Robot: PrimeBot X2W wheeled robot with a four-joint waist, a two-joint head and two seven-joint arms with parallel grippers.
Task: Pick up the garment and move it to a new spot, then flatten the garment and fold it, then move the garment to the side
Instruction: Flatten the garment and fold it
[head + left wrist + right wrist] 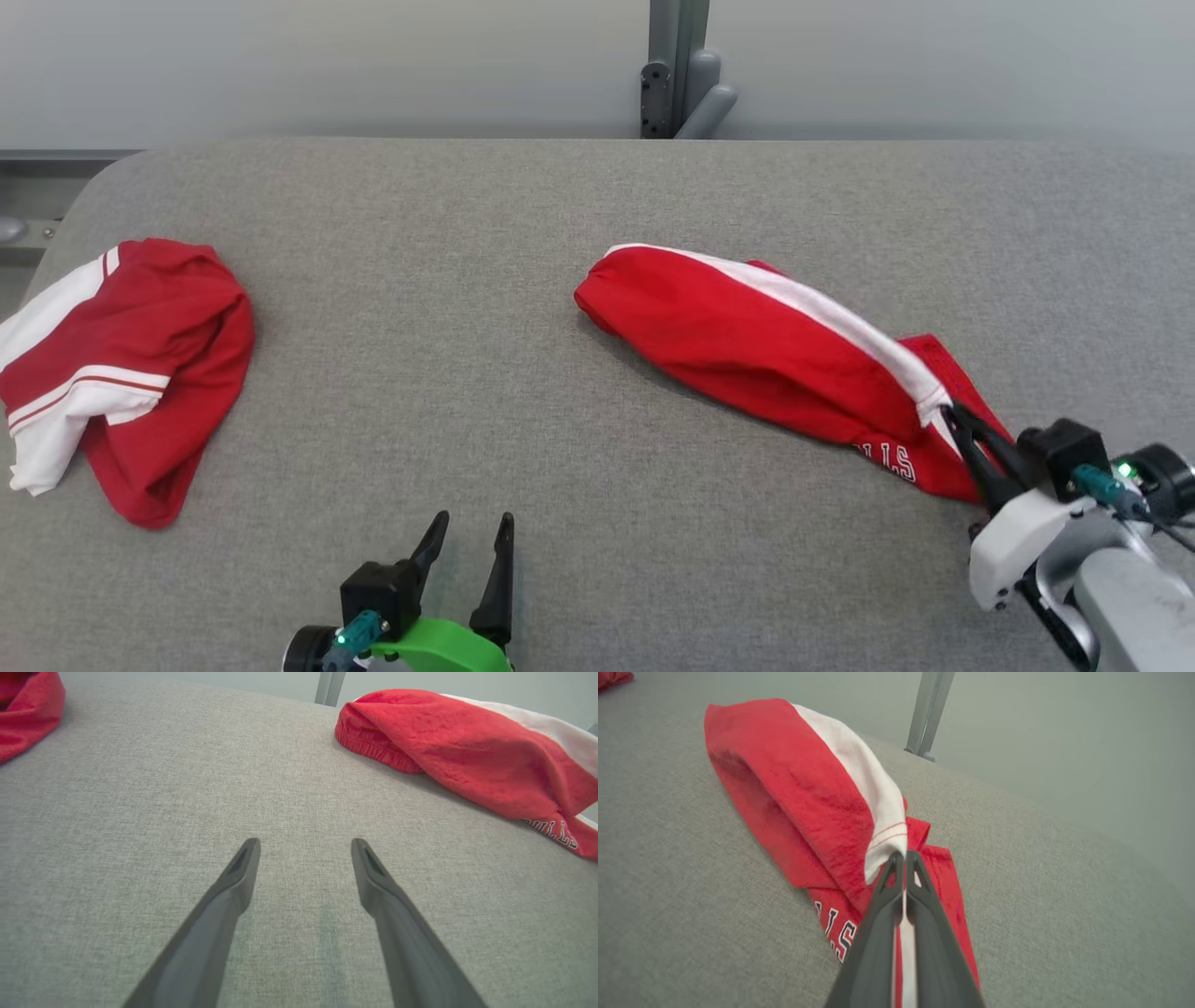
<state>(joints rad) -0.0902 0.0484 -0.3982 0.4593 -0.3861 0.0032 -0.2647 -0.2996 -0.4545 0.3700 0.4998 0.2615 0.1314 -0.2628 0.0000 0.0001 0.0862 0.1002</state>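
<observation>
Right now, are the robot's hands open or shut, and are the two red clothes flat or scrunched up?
Left hand: open, empty, over the table.
Right hand: shut on one end of the right garment.
Right garment: bunched up, not flat, mostly lying on the table.
Left garment: crumpled, no hand on it.
</observation>
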